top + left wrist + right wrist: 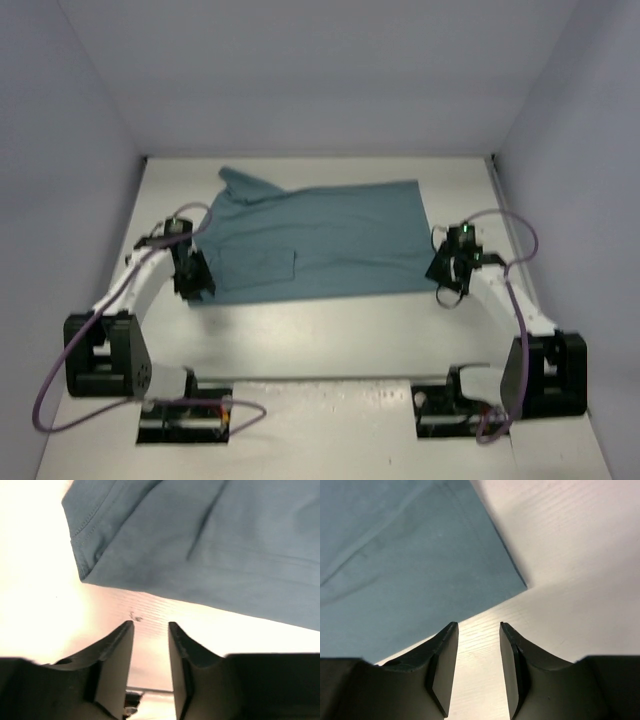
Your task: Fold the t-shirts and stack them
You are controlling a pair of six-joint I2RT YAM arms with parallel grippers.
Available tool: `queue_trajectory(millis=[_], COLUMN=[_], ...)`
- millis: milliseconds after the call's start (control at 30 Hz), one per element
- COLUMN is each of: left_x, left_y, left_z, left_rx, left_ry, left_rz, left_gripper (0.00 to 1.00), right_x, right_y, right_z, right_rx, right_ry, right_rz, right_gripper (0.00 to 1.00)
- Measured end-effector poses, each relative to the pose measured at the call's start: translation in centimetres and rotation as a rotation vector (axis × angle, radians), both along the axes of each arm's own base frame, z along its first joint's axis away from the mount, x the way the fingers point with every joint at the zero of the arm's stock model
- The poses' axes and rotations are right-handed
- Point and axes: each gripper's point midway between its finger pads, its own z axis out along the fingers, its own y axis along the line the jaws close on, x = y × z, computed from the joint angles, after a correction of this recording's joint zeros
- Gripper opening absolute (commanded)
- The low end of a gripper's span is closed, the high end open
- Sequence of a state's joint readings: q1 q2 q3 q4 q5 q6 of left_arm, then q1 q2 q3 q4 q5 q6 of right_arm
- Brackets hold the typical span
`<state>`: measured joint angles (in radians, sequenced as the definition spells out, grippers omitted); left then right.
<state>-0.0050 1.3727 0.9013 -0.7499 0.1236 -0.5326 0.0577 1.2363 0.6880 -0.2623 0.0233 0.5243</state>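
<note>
A plain teal t-shirt [310, 240] lies flat across the middle of the white table, folded lengthwise, with a sleeve sticking out at its back left. My left gripper [194, 283] hovers at the shirt's near left corner; in the left wrist view it [150, 626] stands open over bare table, just short of the hemmed corner of the t-shirt [200, 540]. At the shirt's near right corner is my right gripper [447, 281]. The right wrist view shows it [477, 626] open with nothing between its fingers, the t-shirt [405, 565] edge just ahead and to the left.
The white table [320, 340] is enclosed by pale walls on the left, back and right. Both arm bases [105, 355] sit at the near edge, with purple cables looping beside them.
</note>
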Motion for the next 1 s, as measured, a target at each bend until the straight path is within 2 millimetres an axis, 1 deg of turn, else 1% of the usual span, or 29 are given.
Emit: queue_trajectory(millis=[67, 100, 167, 233, 300, 333, 400, 433, 500, 633, 700, 767, 867, 1000], left_x=[0.6, 1.6, 4.5, 8.3, 13.3, 15.7, 20.1, 21.8, 25.0, 29.0, 30.5, 31.4, 31.8, 32.5], left_y=[0.0, 0.1, 0.5, 1.2, 2.0, 2.3, 2.7, 2.8, 2.8, 2.6, 2.6, 2.6, 2.6, 2.6], left_z=[1.6, 2.7, 5.3, 8.2, 11.1, 12.0, 12.7, 12.5, 11.5, 7.6, 5.9, 4.1, 2.5, 2.0], left_rx=[-0.011, -0.015, -0.02, -0.025, -0.022, -0.023, -0.03, -0.034, -0.045, -0.066, -0.07, -0.072, -0.079, -0.085], left_ry=[-0.023, -0.043, -0.112, -0.184, -0.277, -0.314, -0.365, -0.371, -0.386, -0.343, -0.338, -0.322, -0.299, -0.3], left_rz=[0.0, 0.004, 0.017, 0.033, 0.041, 0.041, 0.036, 0.028, 0.011, -0.055, -0.084, -0.099, -0.098, -0.083], left_gripper=[0.34, 0.34, 0.35, 0.35, 0.35, 0.35, 0.36, 0.36, 0.36, 0.36, 0.35, 0.36, 0.37, 0.38], right_x=[0.8, 1.9, 4.9, 8.1, 12.6, 14.5, 17.6, 18.9, 21.4, 24.9, 26.5, 27.9, 29.6, 31.4], right_y=[0.4, 0.5, 0.7, 0.9, 1.1, 1.2, 1.3, 1.5, 1.8, 2.4, 2.6, 2.5, 2.0, 1.9], right_z=[1.5, 2.7, 5.6, 8.4, 11.6, 12.7, 14.0, 14.3, 14.2, 11.6, 10.0, 8.4, 6.2, 4.3], right_rx=[0.0, 0.0, -0.001, -0.012, -0.03, -0.04, -0.062, -0.072, -0.091, -0.116, -0.121, -0.118, -0.106, -0.093], right_ry=[-0.015, -0.035, -0.108, -0.161, -0.24, -0.273, -0.314, -0.327, -0.341, -0.312, -0.294, -0.281, -0.26, -0.257], right_rz=[0.012, 0.017, 0.027, 0.044, 0.072, 0.086, 0.123, 0.151, 0.205, 0.349, 0.403, 0.435, 0.46, 0.479], right_gripper=[0.37, 0.37, 0.37, 0.37, 0.37, 0.36, 0.36, 0.36, 0.36, 0.37, 0.37, 0.38, 0.38, 0.39])
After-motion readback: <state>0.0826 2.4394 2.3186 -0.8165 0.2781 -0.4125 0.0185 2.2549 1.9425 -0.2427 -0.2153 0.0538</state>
